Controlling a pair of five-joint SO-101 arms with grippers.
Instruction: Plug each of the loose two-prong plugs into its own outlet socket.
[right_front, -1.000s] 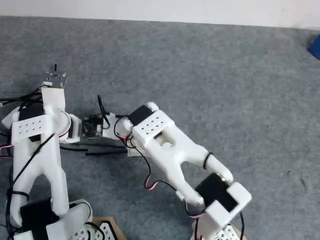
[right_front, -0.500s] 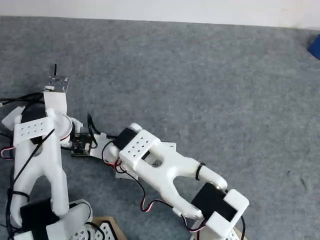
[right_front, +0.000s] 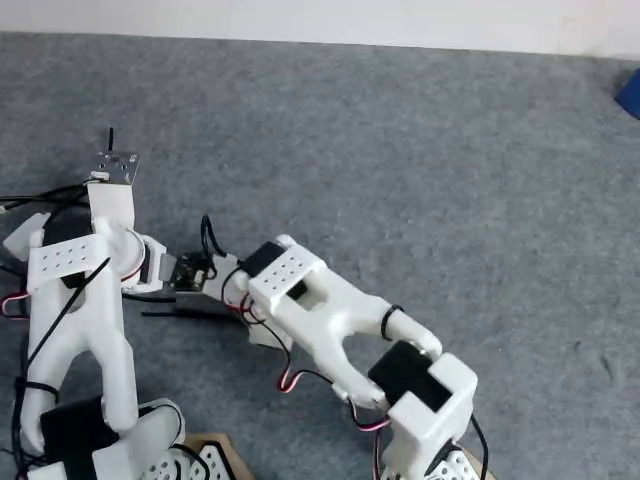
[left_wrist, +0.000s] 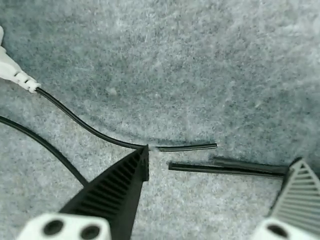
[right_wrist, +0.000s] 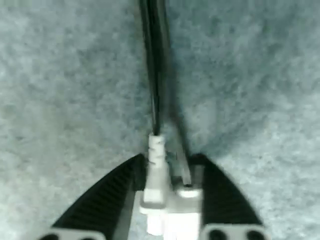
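Note:
In the right wrist view my right gripper (right_wrist: 169, 162) is closing on a white two-prong plug (right_wrist: 156, 172), whose black cord (right_wrist: 152, 65) runs away over the grey carpet. A second white piece (right_wrist: 184, 197) sits against the plug between the fingers. In the left wrist view my left gripper (left_wrist: 222, 157) hangs open over two loose black cord ends (left_wrist: 200, 147), holding nothing. Another white plug (left_wrist: 11, 71) lies farther off at the picture's edge. In the high view the right arm (right_front: 285, 275) points left toward the left arm (right_front: 70, 255), with black cords (right_front: 190, 311) between them.
Grey carpet (right_front: 450, 170) covers the table, bare to the right and at the back. A white piece (right_front: 262, 335) shows under the right arm; what it is I cannot tell. A blue object (right_front: 630, 92) sits at the far right edge.
The right arm swung its wrist down and left, then back up a little, and its elbow drew nearer the base. The left arm dropped slightly a second ago, then held still.

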